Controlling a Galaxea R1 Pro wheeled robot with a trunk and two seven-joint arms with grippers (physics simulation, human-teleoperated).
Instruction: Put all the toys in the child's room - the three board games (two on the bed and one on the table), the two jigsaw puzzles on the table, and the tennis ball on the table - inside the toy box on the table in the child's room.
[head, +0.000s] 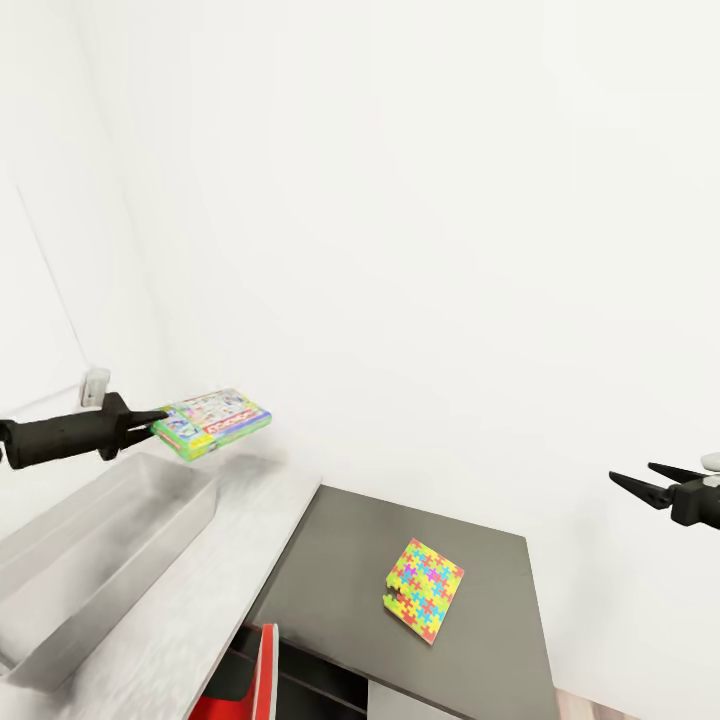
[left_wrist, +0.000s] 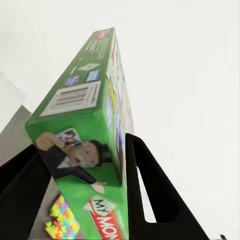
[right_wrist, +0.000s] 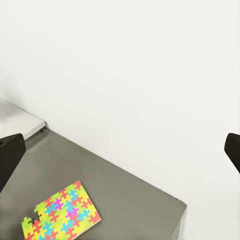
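My left gripper (head: 155, 420) is shut on the near end of a green Monopoly board game (head: 215, 420), holding it level in the air. In the left wrist view the box (left_wrist: 95, 100) sits clamped between the two black fingers (left_wrist: 150, 195). It hangs just past the far end of an open grey metal bin (head: 100, 520) on the pale counter. A multicoloured jigsaw puzzle (head: 424, 588) lies flat on the dark grey table (head: 400, 510); it is also in the right wrist view (right_wrist: 62, 212). My right gripper (head: 640, 480) is open and empty, off to the right above the table's edge.
White walls stand close behind the counter and the table. A pale speckled counter (head: 200, 600) carries the bin and meets the dark table. A red object (head: 240, 680) shows below the counter's front edge. A small white fitting (head: 95, 385) sits on my left gripper.
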